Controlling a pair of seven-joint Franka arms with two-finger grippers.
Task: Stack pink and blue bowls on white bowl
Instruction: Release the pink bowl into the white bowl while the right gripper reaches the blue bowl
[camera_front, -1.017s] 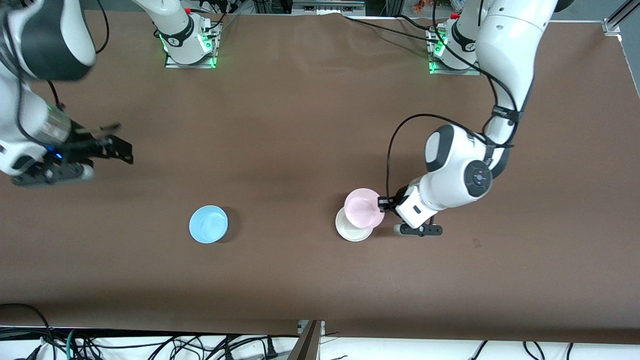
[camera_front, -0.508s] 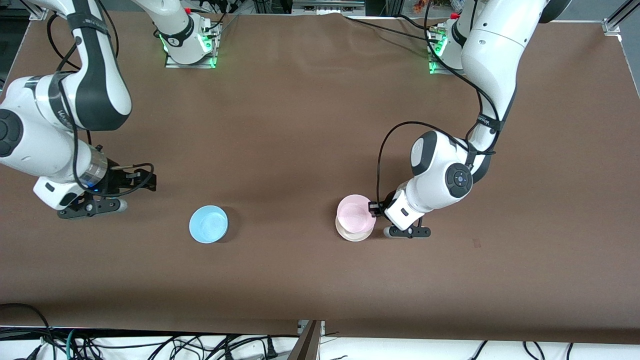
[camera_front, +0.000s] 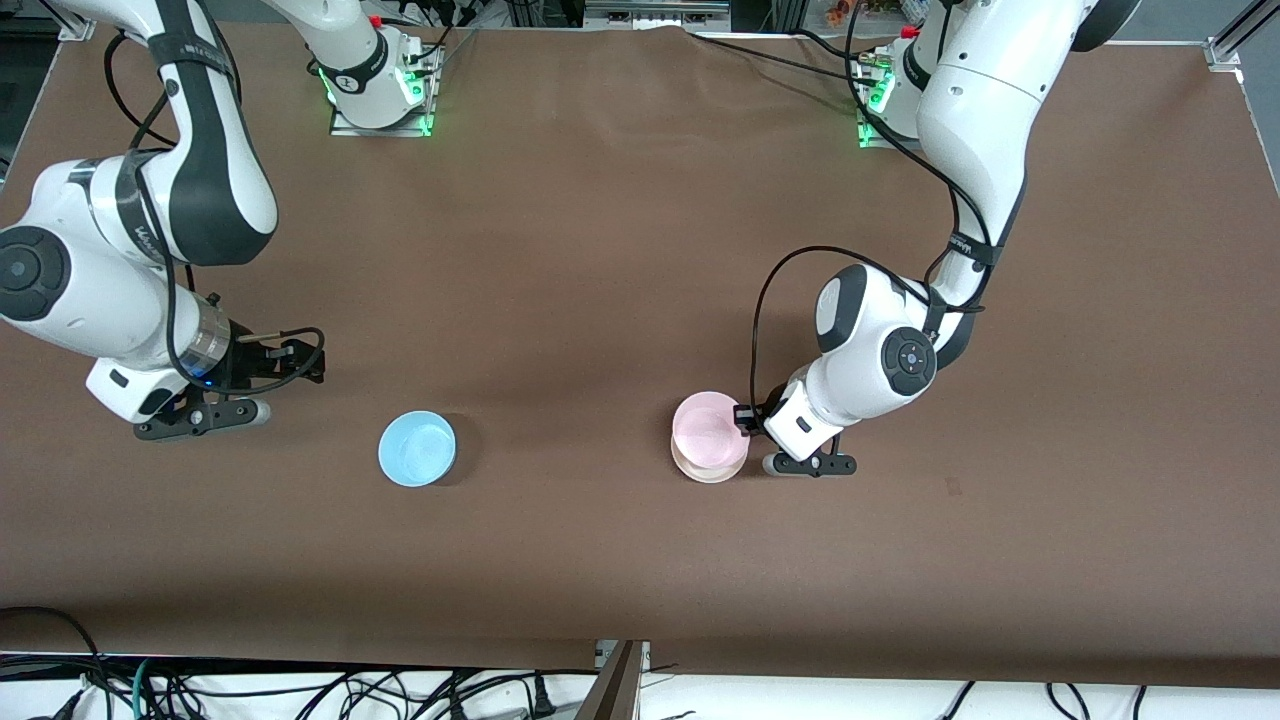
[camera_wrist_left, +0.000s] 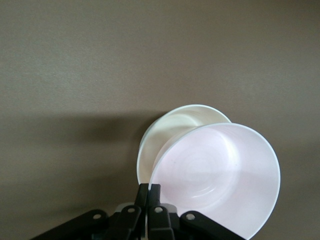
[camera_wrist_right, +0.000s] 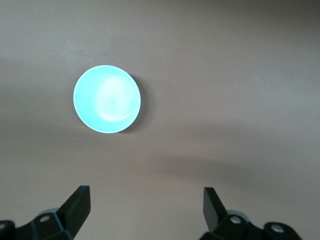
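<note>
The whole scene is carried by a brown table (camera_front: 620, 250), its matte cloth bare and unbroken across most of its width, with a broad open strip left between the bowls and the edge nearest the front camera, where a tangle of cables (camera_front: 300, 690) is seen below the rim. Wide free room is also left around the blue bowl (camera_front: 417, 449), which is set alone on the cloth toward the right arm's end, well apart from the other two bowls. Over the cloth beside it, toward that same end, the right gripper (camera_front: 290, 362) is held in the air, its fingers (camera_wrist_right: 76, 205) spread wide with nothing between them; the blue bowl (camera_wrist_right: 107, 99) is seen whole and untouched in the right wrist view. Toward the left arm's end, the pink bowl (camera_front: 708, 432) is held over the white bowl (camera_front: 706, 470), of which only a thin crescent of rim is shown nearest the front camera. The pink bowl's rim (camera_wrist_left: 215, 175) is pinched by the left gripper (camera_wrist_left: 148, 192), its fingers closed tight on the wall, and the bowl is tilted, with the white bowl (camera_wrist_left: 172, 127) partly uncovered beneath it.
</note>
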